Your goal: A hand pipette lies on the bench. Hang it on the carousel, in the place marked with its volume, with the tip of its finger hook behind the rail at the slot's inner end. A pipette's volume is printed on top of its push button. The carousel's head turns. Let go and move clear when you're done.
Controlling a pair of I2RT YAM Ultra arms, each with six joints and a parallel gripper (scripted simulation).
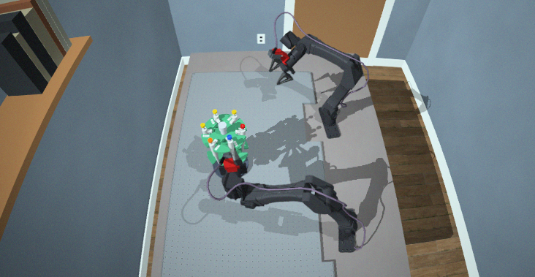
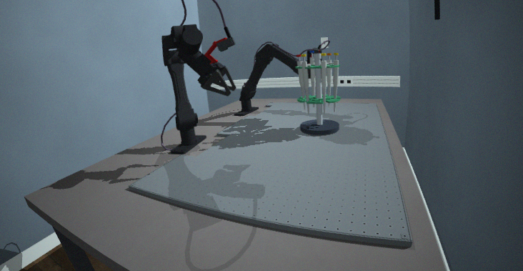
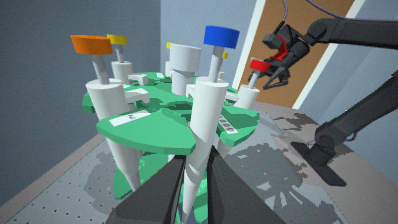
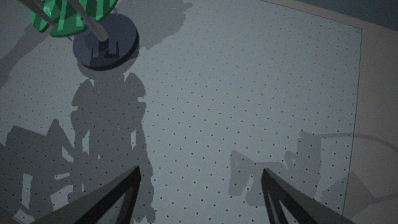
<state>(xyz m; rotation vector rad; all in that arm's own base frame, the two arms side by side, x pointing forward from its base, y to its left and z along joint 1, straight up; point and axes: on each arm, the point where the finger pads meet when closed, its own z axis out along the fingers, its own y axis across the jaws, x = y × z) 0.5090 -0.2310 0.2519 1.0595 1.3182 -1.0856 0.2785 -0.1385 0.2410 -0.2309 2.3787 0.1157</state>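
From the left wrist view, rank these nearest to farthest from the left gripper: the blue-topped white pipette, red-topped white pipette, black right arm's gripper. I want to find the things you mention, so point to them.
1. Blue-topped white pipette [image 3: 206, 107] [image 1: 230, 142], between its fingers
2. Red-topped white pipette [image 3: 248, 96] [image 1: 242, 129], right in view
3. Right gripper [image 3: 269, 86] [image 1: 272, 76] [image 2: 233, 91] [image 4: 201, 170], far background

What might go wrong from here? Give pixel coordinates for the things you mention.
The left gripper [image 3: 198, 147] has its fingers around the lower part of the blue-topped pipette [image 1: 229, 137] [image 3: 205, 120], so opening could let it drop if its hook isn't behind the rail, which I can't confirm. The orange-topped pipette [image 1: 210, 140] [image 3: 106, 95] hangs close by; a sideways move might knock it or turn the green carousel head [image 1: 224, 148] [image 3: 145, 131].
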